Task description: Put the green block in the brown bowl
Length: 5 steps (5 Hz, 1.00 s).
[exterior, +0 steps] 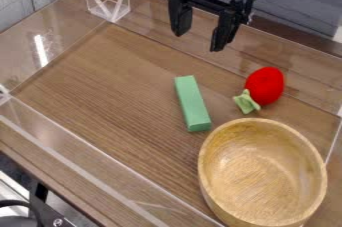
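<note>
A long green block [193,102] lies flat on the wooden table, angled slightly, near the middle. The brown bowl [214,171] sits empty at the lower right, its rim just below the block's near end. My gripper [199,28] hangs above the table's far side, well behind the block, pointing down. Its two black fingers [177,19] stand apart with nothing between them.
A red strawberry-like toy with a green stem [263,85] lies right of the block, just behind the bowl. Clear acrylic walls [54,41] fence the table on the left and front, with a clear folded stand [107,4] at the back left.
</note>
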Each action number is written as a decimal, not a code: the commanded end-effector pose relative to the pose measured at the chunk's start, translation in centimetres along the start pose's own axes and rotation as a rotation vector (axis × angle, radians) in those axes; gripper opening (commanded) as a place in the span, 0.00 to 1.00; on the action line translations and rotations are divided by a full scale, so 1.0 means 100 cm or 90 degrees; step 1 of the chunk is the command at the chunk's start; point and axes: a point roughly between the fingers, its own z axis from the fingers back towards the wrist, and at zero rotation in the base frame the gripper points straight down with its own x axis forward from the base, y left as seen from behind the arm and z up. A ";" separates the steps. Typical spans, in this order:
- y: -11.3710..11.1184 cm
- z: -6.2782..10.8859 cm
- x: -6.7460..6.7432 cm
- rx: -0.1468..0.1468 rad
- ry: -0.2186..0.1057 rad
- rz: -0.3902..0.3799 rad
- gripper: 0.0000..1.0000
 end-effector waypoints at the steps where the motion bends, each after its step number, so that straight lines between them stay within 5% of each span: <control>1: 0.007 -0.013 -0.009 -0.012 0.015 0.086 1.00; 3: 0.009 -0.036 -0.018 -0.072 0.007 0.321 1.00; 5: 0.007 -0.069 -0.021 -0.098 -0.013 0.406 1.00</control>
